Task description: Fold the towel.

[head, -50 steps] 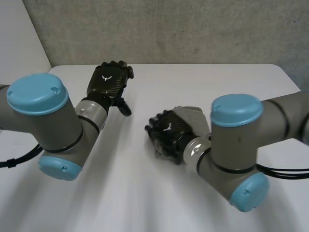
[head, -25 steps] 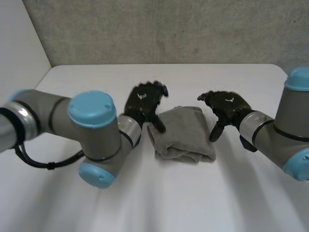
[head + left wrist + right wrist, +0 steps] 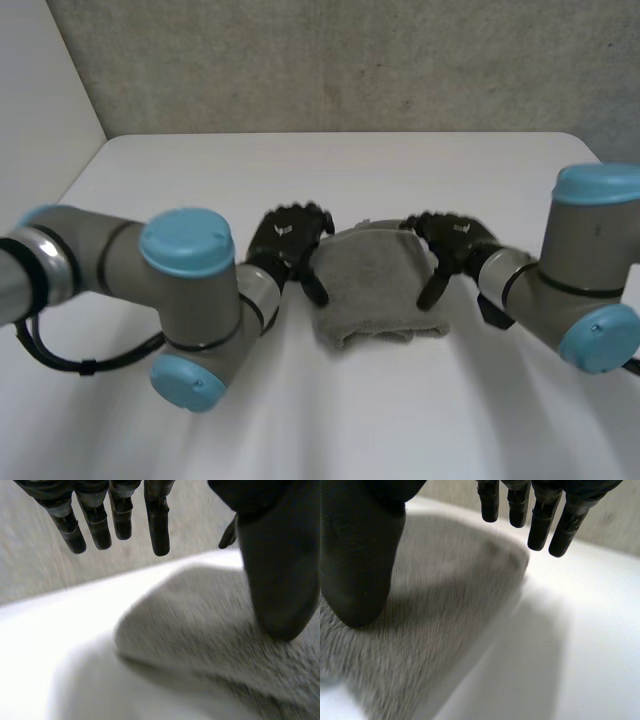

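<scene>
Centrally, folded towel [image 3: 375, 285] on table [image 3: 200, 170], left hand [image 3: 287, 238], right hand [image 3: 452, 238] flanking

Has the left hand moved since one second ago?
Yes. The left hand came from near the table's far edge to the left side of the towel.

text: none can be read
left hand [image 3: 290, 242]: small white emblem [image 3: 283, 228] is seen on the back, no letters made out
right hand [image 3: 452, 240]: like emblem is seen on the back, blurred, no letters
</scene>
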